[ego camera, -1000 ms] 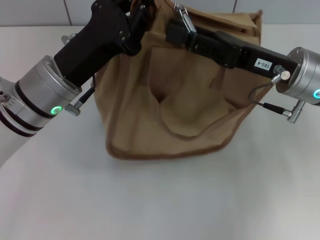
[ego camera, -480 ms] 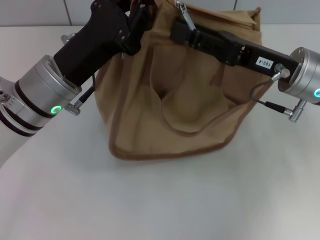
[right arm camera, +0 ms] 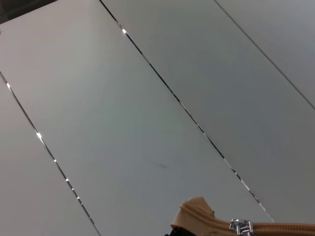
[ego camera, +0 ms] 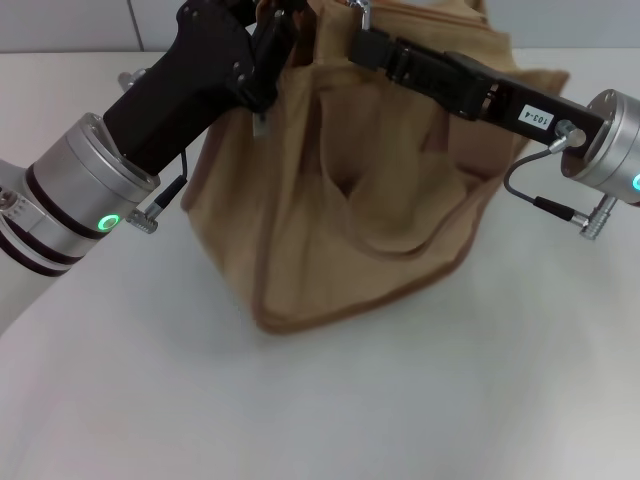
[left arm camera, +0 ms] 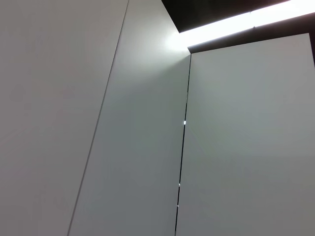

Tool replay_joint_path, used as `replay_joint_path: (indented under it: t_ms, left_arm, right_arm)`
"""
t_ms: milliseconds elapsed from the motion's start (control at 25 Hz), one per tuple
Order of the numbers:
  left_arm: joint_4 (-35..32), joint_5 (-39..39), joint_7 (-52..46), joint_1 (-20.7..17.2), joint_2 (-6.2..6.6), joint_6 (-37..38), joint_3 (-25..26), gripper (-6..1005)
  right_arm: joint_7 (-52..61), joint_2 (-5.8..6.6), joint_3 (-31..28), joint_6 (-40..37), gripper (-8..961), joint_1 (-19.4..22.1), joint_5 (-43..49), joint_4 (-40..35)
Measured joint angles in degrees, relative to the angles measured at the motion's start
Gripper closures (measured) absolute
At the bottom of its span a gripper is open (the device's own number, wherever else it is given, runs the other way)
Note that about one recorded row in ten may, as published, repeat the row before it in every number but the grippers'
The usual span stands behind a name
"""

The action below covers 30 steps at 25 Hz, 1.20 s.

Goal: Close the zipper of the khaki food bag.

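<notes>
The khaki food bag [ego camera: 340, 200] stands tilted on the white table, its top pulled up between my two arms. My left gripper [ego camera: 272, 25] is shut on the bag's top left edge. My right gripper [ego camera: 362, 38] reaches in from the right and is part open at the bag's top, where the silver pull tab [ego camera: 358, 10] sticks up. The right wrist view shows the end of the zipper track [right arm camera: 275, 228] with the silver pull tab [right arm camera: 239, 226]. The rest of the zipper is hidden past the head view's top edge. The left wrist view shows only wall panels and a bright light.
The white table [ego camera: 400, 400] stretches in front of the bag. A tiled wall [ego camera: 70, 25] runs behind the table. Cables hang from both wrists, and the right one [ego camera: 525, 180] hangs close to the bag's right side.
The bag's top has been pulled to the right, and its lower left corner has slid right. My right gripper has moved slightly. The left arm has barely moved.
</notes>
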<state>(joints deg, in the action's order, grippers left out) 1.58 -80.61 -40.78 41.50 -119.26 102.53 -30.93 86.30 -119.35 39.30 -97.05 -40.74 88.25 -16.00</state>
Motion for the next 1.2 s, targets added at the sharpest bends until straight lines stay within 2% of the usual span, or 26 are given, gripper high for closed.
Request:
replay_joint_path:
  t_ms: [1200]
  left_arm:
    - [0.0, 0.02, 0.0, 0.02, 0.0, -0.12, 0.0, 892]
  right_arm:
    - [-0.41, -0.01, 0.03, -1.15, 480, -1.23, -0.04, -0.04]
